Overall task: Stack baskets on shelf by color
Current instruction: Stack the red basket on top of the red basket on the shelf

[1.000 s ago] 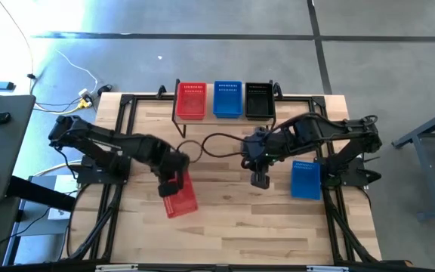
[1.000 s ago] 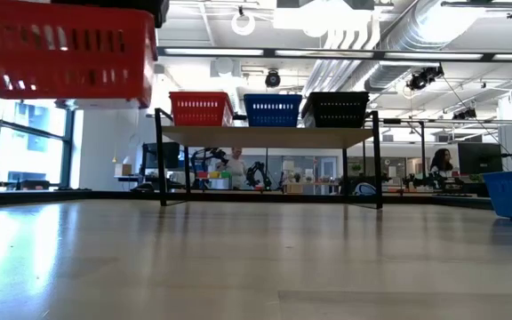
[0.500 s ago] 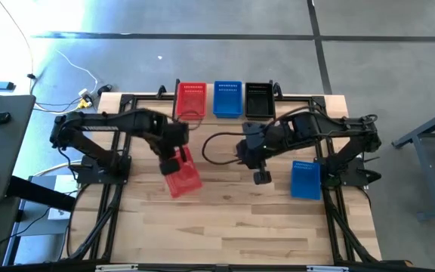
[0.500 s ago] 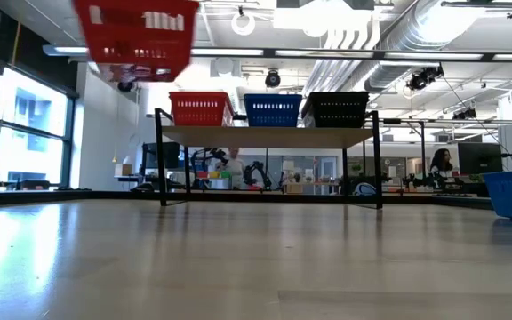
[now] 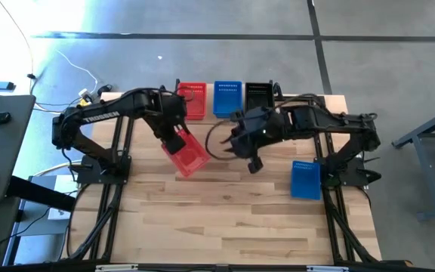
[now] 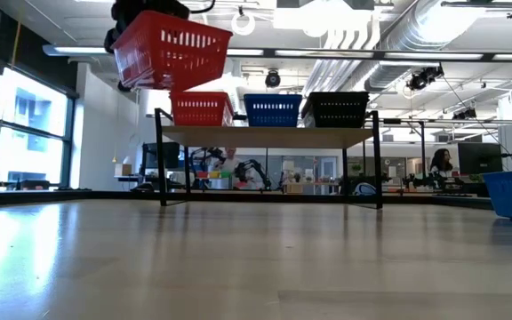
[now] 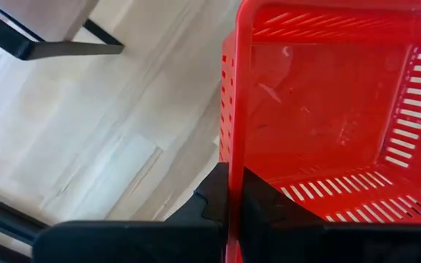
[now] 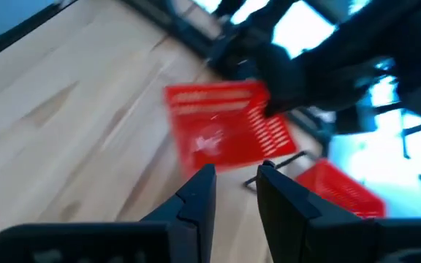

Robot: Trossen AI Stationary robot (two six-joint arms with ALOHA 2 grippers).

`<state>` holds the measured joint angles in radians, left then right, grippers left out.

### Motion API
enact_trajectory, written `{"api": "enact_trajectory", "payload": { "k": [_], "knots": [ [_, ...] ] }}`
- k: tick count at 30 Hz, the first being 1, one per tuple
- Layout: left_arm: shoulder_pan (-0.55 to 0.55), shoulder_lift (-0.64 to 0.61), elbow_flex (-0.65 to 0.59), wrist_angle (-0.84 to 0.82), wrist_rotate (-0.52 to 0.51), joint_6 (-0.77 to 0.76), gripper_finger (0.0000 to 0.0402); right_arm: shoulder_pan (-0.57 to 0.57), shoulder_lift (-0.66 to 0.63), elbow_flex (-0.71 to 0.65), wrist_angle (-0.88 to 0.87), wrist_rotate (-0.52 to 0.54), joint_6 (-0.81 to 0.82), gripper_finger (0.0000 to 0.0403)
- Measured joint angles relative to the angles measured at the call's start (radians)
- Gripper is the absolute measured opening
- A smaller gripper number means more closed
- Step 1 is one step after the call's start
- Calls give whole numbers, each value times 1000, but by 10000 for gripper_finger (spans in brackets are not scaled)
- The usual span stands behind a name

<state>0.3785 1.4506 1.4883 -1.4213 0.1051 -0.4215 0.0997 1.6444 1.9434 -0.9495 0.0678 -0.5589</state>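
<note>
My left gripper is shut on a red basket and holds it in the air, near side of the shelf. In the low view this red basket hangs tilted above the shelf's left end. On the shelf stand a red basket, a blue basket and a black basket. Another blue basket rests on its base on the table, right of my right gripper. My right gripper is open by a narrow gap, holds nothing, and hovers over the table's middle. My left gripper pinches the red basket's short end wall at its rim, one finger inside the basket and one finger outside. The basket is lifted clear of the table and tilted, open side up.
The shelf's black metal legs stand at the table's far edge. The right wrist view shows the held red basket and the left arm beyond my right gripper's fingers. Bare tabletop lies on the near side.
My left gripper has carried the red basket up and toward the table's far edge, close to the shelf's left end; the basket has turned and tipped on the way. My right gripper has moved toward the far edge and a little to the left.
</note>
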Motion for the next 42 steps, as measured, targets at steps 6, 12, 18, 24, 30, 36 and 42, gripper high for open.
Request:
{"api": "enact_trajectory", "payload": {
  "k": [6, 12, 18, 24, 30, 36, 42],
  "knots": [
    [53, 0, 0, 0, 40, 33, 1, -53, 1, 0, 121, -18, 0, 87],
    [73, 0, 0, 0, 42, 24, 1, -90, 44, 2, 168, -80, 10, 87],
    [73, 0, 0, -31, 42, 114, 1, -86, 89, 2, 126, -79, 12, 87],
    [43, 0, 0, -53, 8, 264, 1, -86, 124, 1, 71, -123, 63, 87],
    [18, 1, 0, -43, -72, 328, 1, -86, 167, 1, 76, -143, 216, 87],
    [10, 2, 0, -30, -110, 311, 1, -87, 229, 0, 112, -142, 499, 87],
    [0, 2, 0, -28, -162, 275, 1, -87, 291, 0, 160, -81, 739, 87]
  ]
}}
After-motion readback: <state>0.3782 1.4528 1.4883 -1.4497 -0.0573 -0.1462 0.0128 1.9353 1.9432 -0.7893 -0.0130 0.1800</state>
